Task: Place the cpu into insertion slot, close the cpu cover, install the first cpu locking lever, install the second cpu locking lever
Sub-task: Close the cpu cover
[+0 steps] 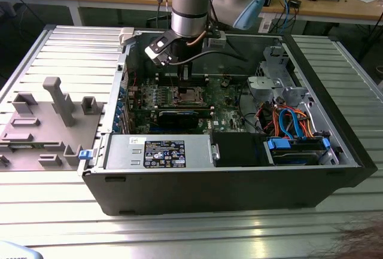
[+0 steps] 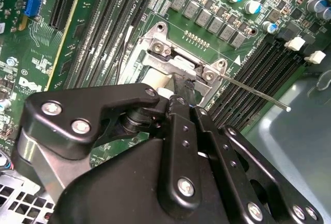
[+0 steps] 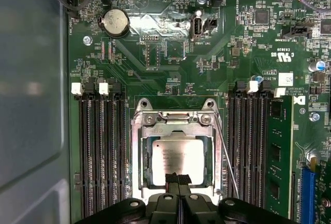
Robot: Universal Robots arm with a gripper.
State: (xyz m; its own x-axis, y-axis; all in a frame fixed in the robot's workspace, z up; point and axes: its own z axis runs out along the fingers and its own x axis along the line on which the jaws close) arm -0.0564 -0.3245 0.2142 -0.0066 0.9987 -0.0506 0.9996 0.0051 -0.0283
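Your pincer (image 3: 178, 178), closed tight on nothing, is hanging over the edge of the cover (image 3: 176, 129), and the loose lever (image 3: 229, 162) is lying just beside, along that cover's side.

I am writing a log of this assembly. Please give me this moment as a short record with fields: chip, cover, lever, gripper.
cpu: lies flat in the insertion slot, metal top up
cpu cover: down, framing the chip
locking lever: thin wire rod beside the socket, sticking out free
gripper: fingertips together at the chip's edge; contact unclear
setting: open computer case
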